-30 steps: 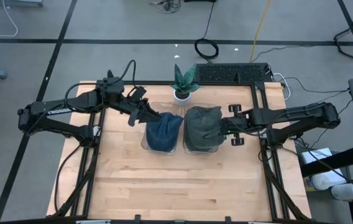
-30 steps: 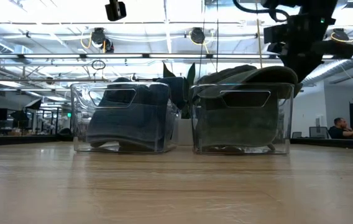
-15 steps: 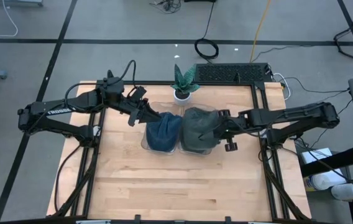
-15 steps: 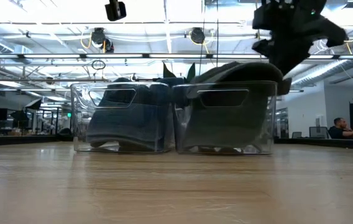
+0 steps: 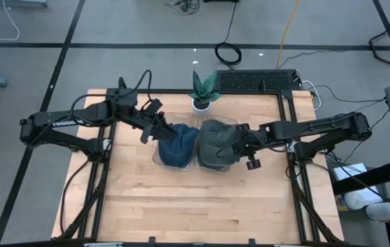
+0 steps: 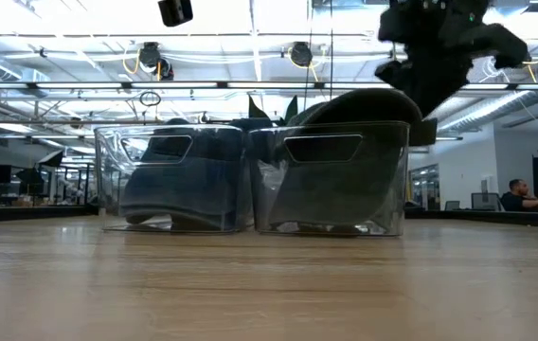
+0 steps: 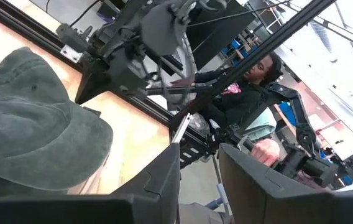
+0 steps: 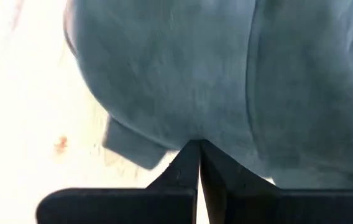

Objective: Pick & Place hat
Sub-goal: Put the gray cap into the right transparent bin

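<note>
Green hat [image 5: 217, 143] sits in a clear bin [image 5: 213, 165], pinched by the closed right pincer [image 5: 239, 142]; left pincer [image 5: 159, 127] hovers by the blue hat [image 5: 179, 144].

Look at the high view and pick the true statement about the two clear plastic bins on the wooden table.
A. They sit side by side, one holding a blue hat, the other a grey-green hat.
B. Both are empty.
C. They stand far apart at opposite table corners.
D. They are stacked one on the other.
A: the clear plastic bin with the blue hat sits right beside the bin holding the grey-green hat, near the small potted plant.
</note>
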`<state>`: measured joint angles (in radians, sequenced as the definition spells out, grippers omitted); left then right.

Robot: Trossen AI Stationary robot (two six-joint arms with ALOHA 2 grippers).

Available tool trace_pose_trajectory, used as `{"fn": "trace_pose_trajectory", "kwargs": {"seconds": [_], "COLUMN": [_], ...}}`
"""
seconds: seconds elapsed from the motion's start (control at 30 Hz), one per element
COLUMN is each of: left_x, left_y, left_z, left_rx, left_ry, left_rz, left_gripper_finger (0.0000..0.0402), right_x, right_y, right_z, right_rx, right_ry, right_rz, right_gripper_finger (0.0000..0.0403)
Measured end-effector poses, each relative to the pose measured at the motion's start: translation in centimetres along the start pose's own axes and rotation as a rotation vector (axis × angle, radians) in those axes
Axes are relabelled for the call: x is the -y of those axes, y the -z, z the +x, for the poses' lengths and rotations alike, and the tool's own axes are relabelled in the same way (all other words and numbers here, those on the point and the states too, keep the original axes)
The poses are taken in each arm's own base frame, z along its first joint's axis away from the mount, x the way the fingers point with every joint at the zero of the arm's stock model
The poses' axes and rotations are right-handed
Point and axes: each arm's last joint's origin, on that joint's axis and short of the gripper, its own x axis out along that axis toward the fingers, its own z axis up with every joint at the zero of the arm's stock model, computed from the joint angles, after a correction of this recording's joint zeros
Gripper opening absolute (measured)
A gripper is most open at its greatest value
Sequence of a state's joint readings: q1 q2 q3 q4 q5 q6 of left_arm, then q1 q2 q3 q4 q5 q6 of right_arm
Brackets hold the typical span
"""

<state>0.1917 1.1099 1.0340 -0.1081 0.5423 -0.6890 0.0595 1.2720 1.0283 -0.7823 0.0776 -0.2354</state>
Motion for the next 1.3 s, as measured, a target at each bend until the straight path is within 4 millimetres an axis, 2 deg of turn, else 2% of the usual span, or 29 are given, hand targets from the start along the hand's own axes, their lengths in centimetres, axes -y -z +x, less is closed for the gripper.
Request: {"fn": "trace_pose_trajectory", "kwargs": {"seconds": [0.2, 0.3, 0.5, 0.7, 0.87, 1.07, 1.3], "left_x": [0.0, 0.0, 0.0, 0.0, 0.2, 0.3, 0.4], "left_y": [0.0, 0.0, 0.0, 0.1, 0.2, 0.4, 0.7], "left_z": [0.0, 0.0, 0.0, 0.1, 0.2, 0.3, 0.4], "left_rx": [0.005, 0.01, 0.01, 0.006, -0.004, -0.012, -0.036], "left_ry": [-0.006, -0.013, -0.013, -0.012, -0.009, -0.001, -0.003], "left_rz": [0.003, 0.004, 0.003, 0.003, 0.012, 0.009, 0.056], "left_gripper_finger": [0.0118, 0.0118, 0.0118, 0.0118, 0.0118, 0.0118, 0.0118], "right_x": [-0.8, -1.3, -1.4, -1.1, -1.1, -1.2, -2.0], "right_y": [-2.4, -3.3, -4.7, -4.7, -4.8, -4.8, -4.5], "right_z": [-2.1, -2.0, 1.2, 5.3, 6.4, 4.9, 0.5], "right_rx": [0.157, 0.241, 0.227, 0.084, 0.058, 0.099, 0.197], "right_ry": [0.006, -0.03, -0.051, -0.038, -0.031, -0.021, 0.082], "right_rz": [-0.077, -0.122, -0.183, -0.187, -0.212, -0.216, -0.234], "right_gripper_finger": [0.0, 0.0, 0.0, 0.0, 0.0, 0.0, 0.0]}}
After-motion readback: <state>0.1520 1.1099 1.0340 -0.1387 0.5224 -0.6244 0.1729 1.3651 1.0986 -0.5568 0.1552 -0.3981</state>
